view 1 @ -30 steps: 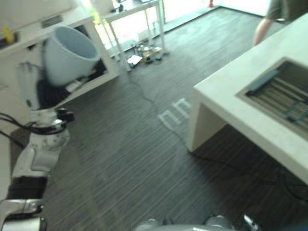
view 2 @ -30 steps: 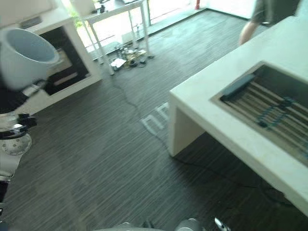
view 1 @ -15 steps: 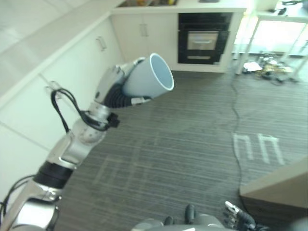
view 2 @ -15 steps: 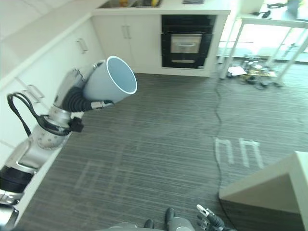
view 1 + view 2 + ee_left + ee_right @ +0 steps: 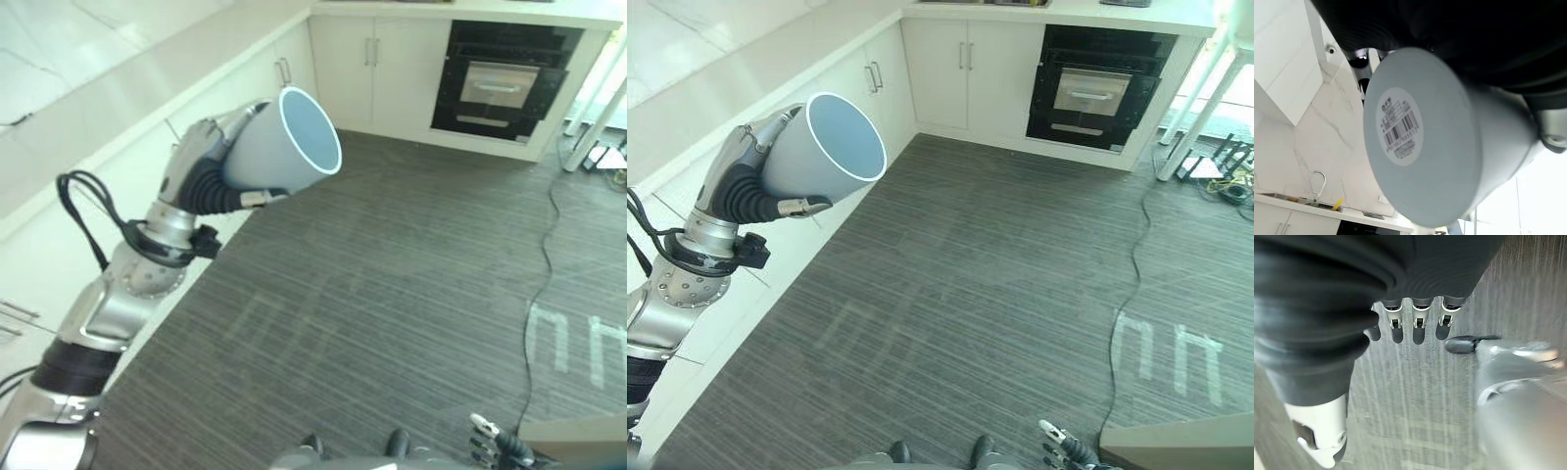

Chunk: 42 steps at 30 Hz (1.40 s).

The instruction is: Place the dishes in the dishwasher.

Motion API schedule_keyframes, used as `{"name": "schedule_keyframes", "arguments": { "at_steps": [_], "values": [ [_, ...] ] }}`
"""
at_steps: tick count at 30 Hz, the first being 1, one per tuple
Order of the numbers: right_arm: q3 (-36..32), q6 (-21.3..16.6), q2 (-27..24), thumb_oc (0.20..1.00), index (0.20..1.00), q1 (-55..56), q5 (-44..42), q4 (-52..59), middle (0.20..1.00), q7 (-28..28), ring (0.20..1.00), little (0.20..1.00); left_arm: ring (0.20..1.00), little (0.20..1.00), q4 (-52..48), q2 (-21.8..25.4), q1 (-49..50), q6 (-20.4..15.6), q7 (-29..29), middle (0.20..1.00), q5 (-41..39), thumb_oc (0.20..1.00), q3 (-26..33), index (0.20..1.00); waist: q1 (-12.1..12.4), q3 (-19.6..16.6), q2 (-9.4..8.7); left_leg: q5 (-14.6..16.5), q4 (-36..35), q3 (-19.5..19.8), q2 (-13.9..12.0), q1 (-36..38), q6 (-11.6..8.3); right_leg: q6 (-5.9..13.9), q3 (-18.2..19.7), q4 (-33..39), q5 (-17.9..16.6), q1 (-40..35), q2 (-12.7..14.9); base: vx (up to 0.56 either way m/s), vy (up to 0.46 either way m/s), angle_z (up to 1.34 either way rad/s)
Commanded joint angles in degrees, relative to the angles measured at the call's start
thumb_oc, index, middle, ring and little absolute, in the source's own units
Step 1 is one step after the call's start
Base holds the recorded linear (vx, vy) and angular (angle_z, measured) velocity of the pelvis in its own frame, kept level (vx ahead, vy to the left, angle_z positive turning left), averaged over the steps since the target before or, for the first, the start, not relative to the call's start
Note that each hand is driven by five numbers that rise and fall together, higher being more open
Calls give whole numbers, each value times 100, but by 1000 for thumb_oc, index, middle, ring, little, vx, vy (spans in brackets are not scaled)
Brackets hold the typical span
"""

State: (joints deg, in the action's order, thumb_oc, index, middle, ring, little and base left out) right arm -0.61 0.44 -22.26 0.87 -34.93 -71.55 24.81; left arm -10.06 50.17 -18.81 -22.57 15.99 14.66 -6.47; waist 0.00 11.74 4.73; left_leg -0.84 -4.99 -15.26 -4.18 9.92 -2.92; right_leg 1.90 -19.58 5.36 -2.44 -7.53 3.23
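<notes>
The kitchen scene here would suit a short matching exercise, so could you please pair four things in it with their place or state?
Things:
1. cup
2. right hand
3. oven
4. cable

Places or states:
A. trails across the dark striped floor
B. built into the white cabinets at the far wall
C. held on its side in the left hand, mouth facing away from the wrist
D. low by the bottom edge of the eye views, fingers relaxed, holding nothing

Pairs: 1-C, 2-D, 3-B, 4-A
</notes>
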Motion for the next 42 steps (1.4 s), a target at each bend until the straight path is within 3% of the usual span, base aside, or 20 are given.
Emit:
{"name": "schedule_keyframes", "arguments": {
  "at_steps": [1, 6, 11, 15, 17, 18, 20, 21, 22, 27, 28, 32, 38, 42],
  "values": [
    [133, -69, 96, 1000, 1000, -114, 39, -262, 1000, 150, 1000, 1000, 200, 200, 156, -22, -389, -217, 211, 200, -45, 200, 292, 200, -135, -192, -152, 339, 94, 150, 263, -154, -2, 405, 108, -304, 632, -177, 173, 32, 46, -13],
    [234, -184, 229, 1000, 1000, -56, -114, -147, 1000, 124, 1000, 1000, 200, 200, 134, -204, -566, -217, 186, 200, 117, 200, 9, 200, -310, -207, -187, 488, 163, 55, 329, -55, 126, 448, 356, -344, 588, -122, 196, 34, 51, -13],
    [207, -232, 292, 1000, 1000, 12, -369, -2, 1000, -21, 1000, 1000, 200, 200, 148, -255, -963, -226, -141, 200, -220, 200, -294, 200, -526, -200, -227, 697, 369, -191, 442, 4, 295, 533, 548, -535, 522, 19, 267, 79, 90, -37],
    [163, -183, 436, 1000, 1000, 122, -922, 347, 1000, -288, 1000, 1000, 200, 200, 194, -253, -1180, -105, -138, 200, -184, 200, -524, 200, -731, -83, -275, 799, 410, -589, 410, 105, 389, 813, 445, -959, 231, 655, 561, -50, 42, -85],
    [-159, -107, 457, 1000, 1000, 268, -1155, 421, 1000, -235, 1000, 1000, 200, 200, 383, -173, -1494, -125, -50, 200, -145, 200, -736, 200, -1008, 23, -303, 788, 322, -640, 363, 96, 429, 1053, 875, -1236, -11, 1117, 681, -196, -63, -108],
    [-192, -96, 460, 1000, 1000, 293, -1063, 432, 1000, -242, 1000, 1000, 200, 200, 419, -181, -1524, -132, -51, 200, -129, 200, -746, 200, -1028, 25, -293, 759, 304, -671, 346, 90, 418, 1042, 889, -1274, 25, 1122, 672, -87, -45, -77],
    [-209, -28, 483, 1000, 1000, 355, -588, 405, 1000, -259, 1000, 1000, 200, 200, 556, -267, -1510, -4, 24, 200, 80, 200, -747, 200, -996, -11, -231, 759, 206, -899, 293, 127, 420, 1103, 588, -1716, 197, 1153, 759, -118, -103, -109],
    [-139, 82, 499, 1000, 1000, 346, -501, 360, 1000, -334, 1000, 1000, 200, 200, 530, -332, -1423, 140, 114, 200, 246, 200, -720, 200, -915, -55, -213, 640, 178, -1110, 185, 68, 368, 986, 337, -1637, 347, 1047, 754, -171, -427, -128],
    [-193, 190, 451, 1000, 1000, 355, -723, 71, 1000, -351, 1000, 1000, 200, 200, 505, -468, -1345, 418, 258, 200, 431, 200, -714, 200, -861, -80, -247, 635, 281, -1009, 124, -19, 293, 789, 333, -1208, 451, 806, 581, -93, -456, -125],
    [-335, 153, 188, 1000, 1000, 313, -163, 89, 1000, -281, 1000, 1000, 200, 200, 529, -251, -971, 410, 529, 200, 293, 200, -408, 200, -664, -202, -228, 637, 589, -419, 233, -314, 210, 529, 712, -418, 380, 399, 258, 6, -177, -107],
    [-330, 147, 152, 1000, 1000, 309, -197, 91, 1000, -287, 1000, 1000, 200, 200, 499, -179, -914, 381, 492, 200, 213, 200, -329, 200, -624, -219, -224, 640, 583, -317, 239, -336, 203, 512, 734, -384, 400, 370, 239, -72, -99, -76],
    [-438, 60, 90, 1000, 1000, 393, -351, 22, 1000, -163, 1000, 1000, 200, 200, 367, 28, -906, 280, 316, 200, -88, 200, -259, 200, -667, -291, -140, 437, 129, -580, 26, -128, -37, 556, 259, -195, 540, 96, 279, 29, 31, 33],
    [-98, -132, 197, 1000, 1000, 283, 88, -112, 1000, -102, 1000, 1000, 200, 200, 282, -10, -704, 415, 461, 200, -21, 200, -176, 200, -423, -355, -118, 462, 56, -391, 115, -117, -15, 564, 54, -232, 612, -14, 376, -4, 86, 27],
    [12, -57, 203, 1000, 1000, 245, 362, -137, 1000, -208, 1000, 1000, 200, 200, 171, -65, -636, 646, 497, 200, 56, 200, -121, 200, -320, -387, -147, 480, 38, -359, 135, -109, 6, 584, -61, -257, 642, -72, 407, -27, 59, 1]
  ]
}}
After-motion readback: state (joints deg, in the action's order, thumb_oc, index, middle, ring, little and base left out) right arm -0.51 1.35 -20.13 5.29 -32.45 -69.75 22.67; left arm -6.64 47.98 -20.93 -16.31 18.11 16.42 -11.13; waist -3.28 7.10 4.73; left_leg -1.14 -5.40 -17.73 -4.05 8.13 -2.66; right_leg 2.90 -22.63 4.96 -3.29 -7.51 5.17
